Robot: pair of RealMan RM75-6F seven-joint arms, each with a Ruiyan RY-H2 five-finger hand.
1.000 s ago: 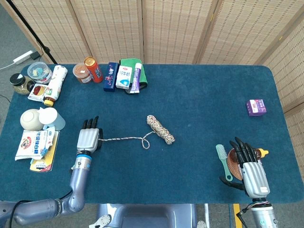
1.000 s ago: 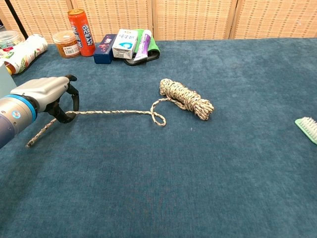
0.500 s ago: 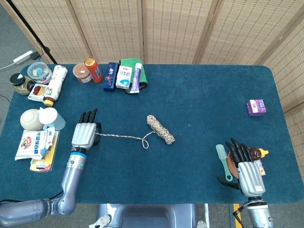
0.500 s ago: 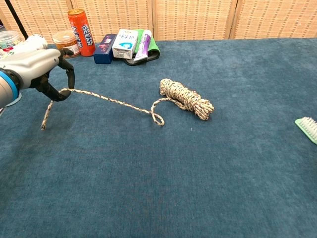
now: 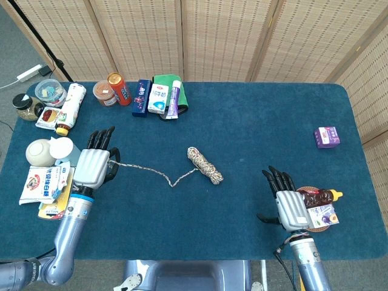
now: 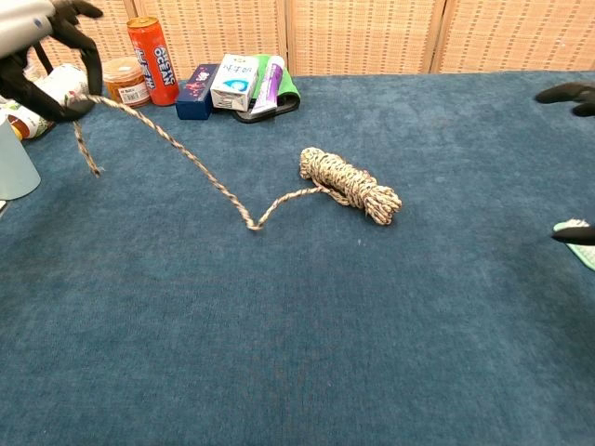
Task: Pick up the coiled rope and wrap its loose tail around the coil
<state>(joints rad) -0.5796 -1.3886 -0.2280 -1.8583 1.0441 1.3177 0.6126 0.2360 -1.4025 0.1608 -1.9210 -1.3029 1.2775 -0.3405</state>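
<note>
A coiled speckled rope (image 5: 205,165) (image 6: 350,185) lies mid-table. Its loose tail (image 5: 150,171) (image 6: 177,149) runs left from the coil, touches the cloth at a bend, then rises to my left hand (image 5: 93,166) (image 6: 42,42). That hand pinches the tail near its end, raised above the table, and a short end dangles below the fingers. My right hand (image 5: 288,203) hovers open over the table's right front, fingers spread, holding nothing. In the chest view only its dark fingertips (image 6: 565,93) show at the right edge.
Boxes, a tube and an orange can (image 5: 119,88) line the back left. A bowl (image 5: 37,151), cup and snack packets sit at the far left beside my left hand. A brush (image 6: 578,237) and bottle lie by my right hand. A purple box (image 5: 327,137) sits far right.
My left hand has lifted and drawn the tail up and to the left, pulling its loop out into a bend. My right hand has moved inward and forward over the table.
</note>
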